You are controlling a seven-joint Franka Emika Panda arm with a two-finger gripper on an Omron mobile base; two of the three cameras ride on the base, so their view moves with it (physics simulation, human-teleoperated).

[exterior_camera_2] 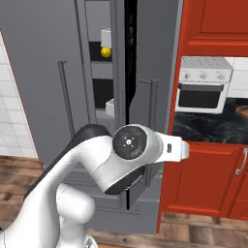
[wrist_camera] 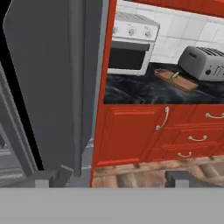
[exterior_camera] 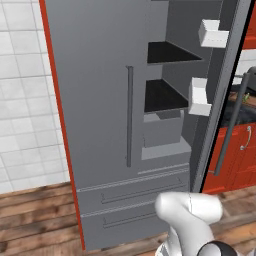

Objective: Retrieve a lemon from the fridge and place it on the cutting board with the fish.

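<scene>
The tall grey fridge (exterior_camera: pixel 95 100) has its right door swung open, showing black shelves and white door bins (exterior_camera: pixel 200 97). In the right base view the small yellow lemon (exterior_camera_2: pixel 105 52) sits on an upper shelf inside the fridge (exterior_camera_2: pixel 38 72). In the hand view my gripper (wrist_camera: pixel 116 178) is open, its dark fingertips (wrist_camera: pixel 48 177) far apart and holding nothing, just below the open door's long bar handle (wrist_camera: pixel 76 87). Beyond the door, the brown cutting board (wrist_camera: pixel 175 79) lies on the dark counter with the slim greenish fish (wrist_camera: pixel 175 75) on it.
A white toaster oven (wrist_camera: pixel 131 43) and a silver toaster (wrist_camera: pixel 203 63) stand on the counter either side of the board. Red cabinets with curved handles (wrist_camera: pixel 162 119) fill the space under the counter. The floor is wooden planks. My white arm (exterior_camera_2: pixel 126 155) crosses in front of the fridge.
</scene>
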